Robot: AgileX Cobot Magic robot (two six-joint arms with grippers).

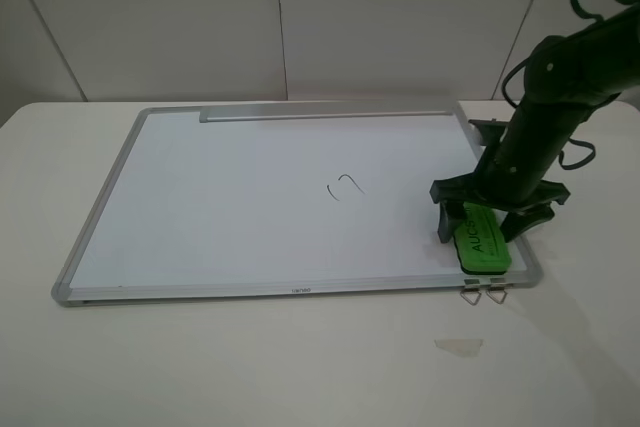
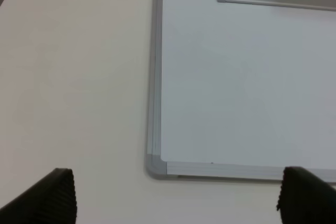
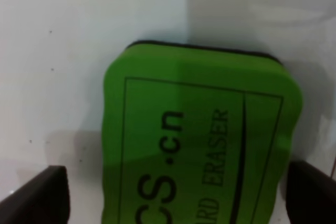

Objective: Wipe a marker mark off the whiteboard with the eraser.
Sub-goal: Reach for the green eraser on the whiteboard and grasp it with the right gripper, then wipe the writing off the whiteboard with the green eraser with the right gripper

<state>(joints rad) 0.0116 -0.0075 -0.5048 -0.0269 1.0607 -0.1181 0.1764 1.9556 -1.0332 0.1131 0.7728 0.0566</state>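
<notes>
The green, rounded eraser [image 1: 484, 239] is seen laid flat at the white, aluminium-framed board's [image 1: 250, 207] near right corner, just beside two metal clips [image 1: 485, 294], and is straddled by the spread right claw [image 1: 483, 230], the thin dark mark [image 1: 345, 187] being found unobstructed mid-board, while the left claw [image 2: 176, 198] is held wide over the pale table [image 1: 300, 357].

A bright green, rounded rectangular eraser [image 3: 199, 129] with black lettering and a dark felt edge lies flat on the glossy white whiteboard [image 3: 68, 51]. The right tool [image 3: 178, 195] straddles it, its black fingertips [image 3: 44, 195] spread wide.
</notes>
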